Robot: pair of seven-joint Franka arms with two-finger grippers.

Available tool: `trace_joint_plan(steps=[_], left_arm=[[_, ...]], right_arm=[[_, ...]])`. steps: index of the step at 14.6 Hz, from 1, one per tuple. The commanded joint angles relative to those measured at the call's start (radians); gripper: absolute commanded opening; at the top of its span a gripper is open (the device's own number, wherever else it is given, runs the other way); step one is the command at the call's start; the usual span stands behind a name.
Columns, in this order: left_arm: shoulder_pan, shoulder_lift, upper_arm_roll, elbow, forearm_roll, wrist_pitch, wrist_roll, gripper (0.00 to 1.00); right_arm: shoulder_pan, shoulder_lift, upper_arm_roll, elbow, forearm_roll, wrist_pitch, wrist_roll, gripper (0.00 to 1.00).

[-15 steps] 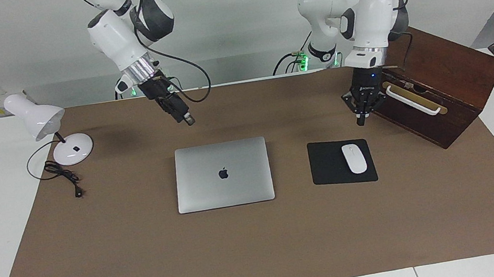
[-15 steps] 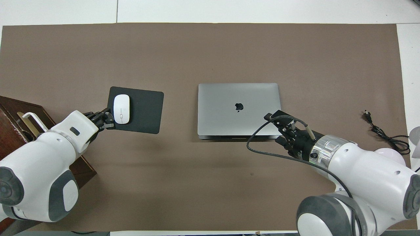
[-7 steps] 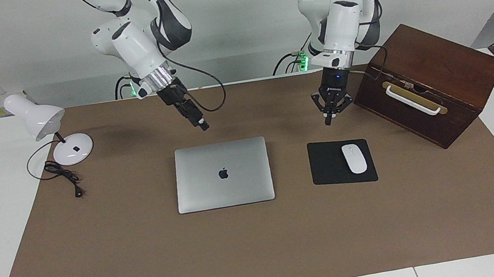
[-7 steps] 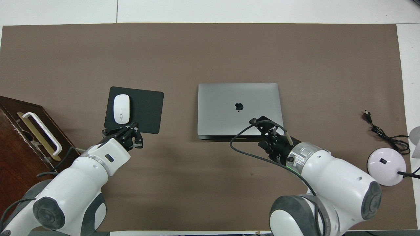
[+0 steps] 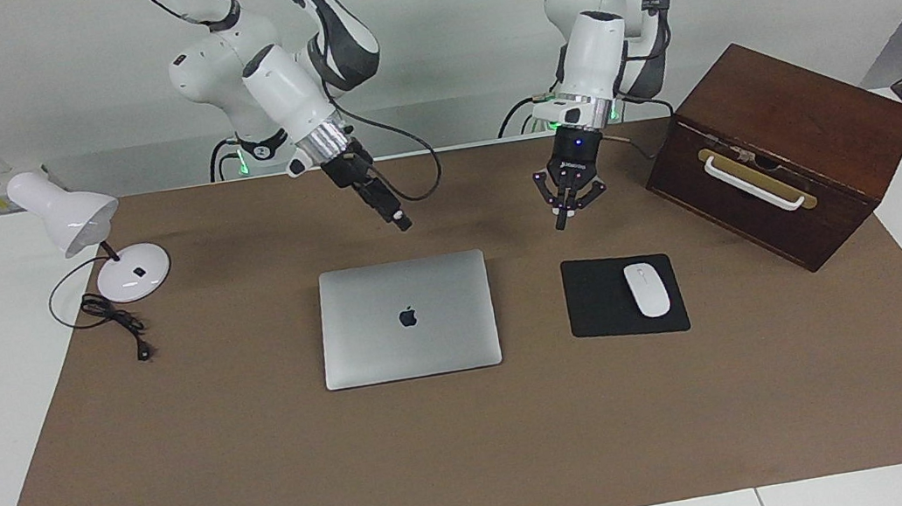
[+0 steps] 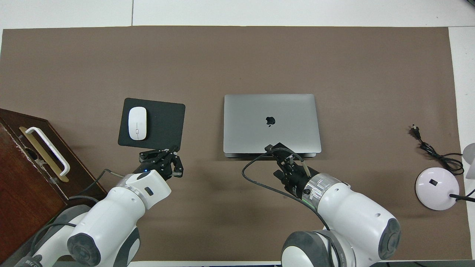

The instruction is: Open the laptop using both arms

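Observation:
The laptop (image 5: pixel 411 342) (image 6: pixel 259 111) lies closed and flat on the brown mat, its silver lid with the dark logo facing up. My right gripper (image 5: pixel 404 225) (image 6: pixel 272 148) hangs tilted in the air over the laptop's edge nearest the robots, fingers apart and holding nothing. My left gripper (image 5: pixel 561 225) (image 6: pixel 174 149) points down over the mat, just off the mouse pad's corner that is nearest the robots and the laptop. Its fingertips meet while the links splay, and nothing is held. Neither gripper touches the laptop.
A black mouse pad (image 5: pixel 599 298) with a white mouse (image 5: pixel 647 289) lies beside the laptop toward the left arm's end. A dark wooden box (image 5: pixel 790 152) with a white handle stands at that end. A white lamp (image 5: pixel 67 220) and its cord (image 5: pixel 116 322) sit at the right arm's end.
Both arms swung inward. The left gripper left the box's front and moved past the mouse pad toward the laptop. The right gripper slid along the laptop's robot-side edge toward its middle.

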Motion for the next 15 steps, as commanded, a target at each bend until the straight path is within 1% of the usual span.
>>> trace_joint_plan(steps=[1, 4, 6, 7, 9, 11, 15], left_arm=[[-0.053, 0.083, 0.012, -0.012, -0.008, 0.124, -0.004, 0.00], [-0.095, 0.136, 0.012, -0.012, -0.011, 0.195, -0.010, 0.00], [-0.122, 0.176, 0.012, -0.010, -0.022, 0.256, -0.013, 0.00], [-0.157, 0.199, 0.012, -0.009, -0.058, 0.267, -0.015, 0.00], [-0.242, 0.213, 0.017, -0.004, -0.167, 0.267, -0.014, 0.00], [-0.254, 0.224, 0.017, 0.002, -0.181, 0.267, -0.012, 0.00], [-0.268, 0.285, 0.016, 0.048, -0.189, 0.269, -0.015, 0.00]], right_arm=[[0.062, 0.030, -0.001, -0.009, 0.079, 0.087, 0.015, 1.00], [0.117, 0.088, -0.001, -0.007, 0.166, 0.171, -0.003, 1.00], [0.123, 0.093, -0.001, -0.007, 0.182, 0.179, -0.003, 1.00], [0.122, 0.094, -0.001, -0.007, 0.182, 0.179, -0.003, 1.00], [0.122, 0.096, -0.001, -0.007, 0.182, 0.179, -0.008, 1.00], [0.114, 0.099, -0.001, -0.006, 0.182, 0.177, -0.017, 1.00], [0.104, 0.128, -0.002, 0.002, 0.188, 0.174, -0.045, 1.00]])
